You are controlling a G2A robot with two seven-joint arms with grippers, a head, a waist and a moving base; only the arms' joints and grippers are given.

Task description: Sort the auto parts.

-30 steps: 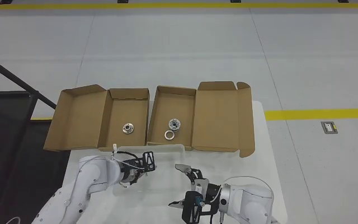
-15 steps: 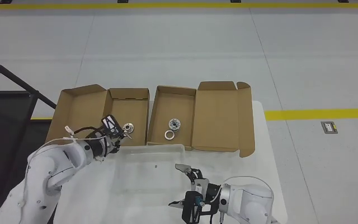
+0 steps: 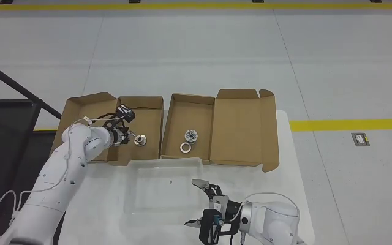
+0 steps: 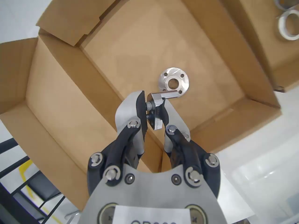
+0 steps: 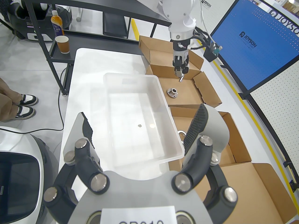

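Sorted so far: flanged disc in left box; ring and bearing in right box. Clear tray: one speck inside, so task judged near its end. Left fingers: clamped on small metal bracket, above left box floor; disc just beyond fingertips, apart. Release not yet done. Right fingers: spread wide, gripping nothing, tray just ahead.
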